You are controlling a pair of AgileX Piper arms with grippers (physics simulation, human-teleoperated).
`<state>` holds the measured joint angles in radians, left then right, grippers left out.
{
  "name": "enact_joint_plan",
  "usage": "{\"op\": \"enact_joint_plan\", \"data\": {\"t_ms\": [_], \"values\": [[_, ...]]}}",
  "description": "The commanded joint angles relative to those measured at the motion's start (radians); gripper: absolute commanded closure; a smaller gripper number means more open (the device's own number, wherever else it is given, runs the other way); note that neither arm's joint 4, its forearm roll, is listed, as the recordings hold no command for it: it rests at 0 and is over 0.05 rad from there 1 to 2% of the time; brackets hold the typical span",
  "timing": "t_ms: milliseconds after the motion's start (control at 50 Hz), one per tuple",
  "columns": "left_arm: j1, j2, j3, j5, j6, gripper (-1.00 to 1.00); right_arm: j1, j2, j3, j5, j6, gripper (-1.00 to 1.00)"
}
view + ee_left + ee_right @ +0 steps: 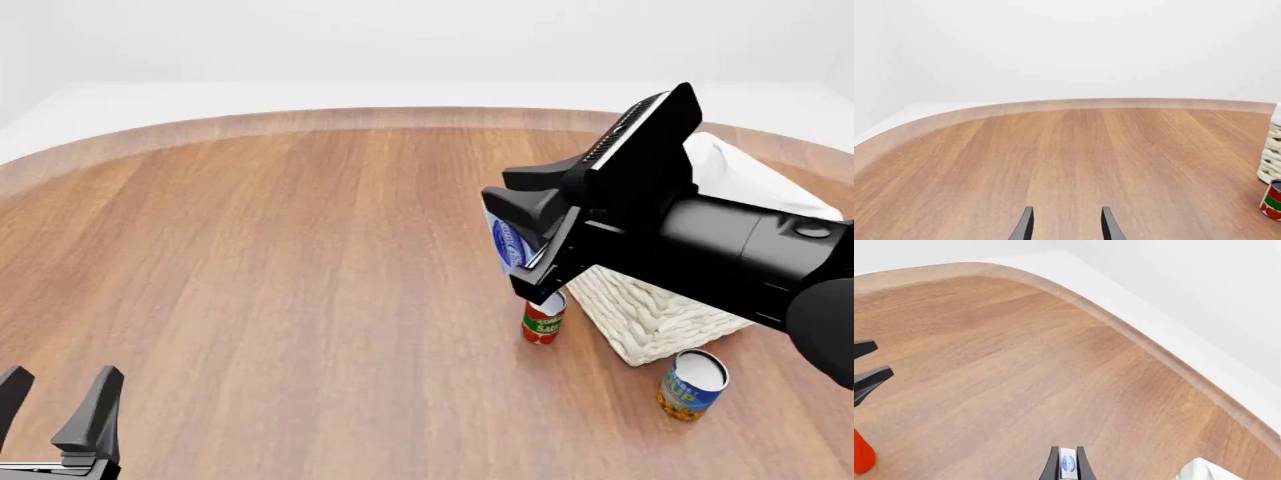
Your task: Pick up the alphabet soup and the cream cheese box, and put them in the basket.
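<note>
My right gripper (529,243) hangs above the table, shut on the cream cheese box (505,240), a small white and pale blue box with a darker blue mark. The right wrist view shows the box (1067,464) pinched between the two fingers (1053,466). The basket (667,310), cream-white wicker with a white lining, stands just right of the held box and is partly hidden by the right arm. The alphabet soup (691,385), a short blue can, stands upright in front of the basket. My left gripper (56,402) is open and holds nothing at the near left corner.
A slim red-and-green can (543,318) stands upright right under the held box, against the basket's left corner. In the left wrist view, that can (1272,200) and the basket's edge (1271,155) lie off to one side. The table's curved far edge (400,112) runs across the back.
</note>
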<state>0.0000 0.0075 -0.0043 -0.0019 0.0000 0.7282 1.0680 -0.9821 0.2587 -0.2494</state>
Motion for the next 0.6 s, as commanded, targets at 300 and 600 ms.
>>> {"op": "enact_joint_plan", "data": {"t_ms": [300,600], "values": [[0.000,0.000,0.000,0.000,0.000,-1.00,0.000,-0.137,0.023,-0.022,0.088,1.00],[0.000,0.000,0.000,0.000,0.000,-1.00,0.013,-0.161,-0.006,0.015,0.092,1.00]]}}
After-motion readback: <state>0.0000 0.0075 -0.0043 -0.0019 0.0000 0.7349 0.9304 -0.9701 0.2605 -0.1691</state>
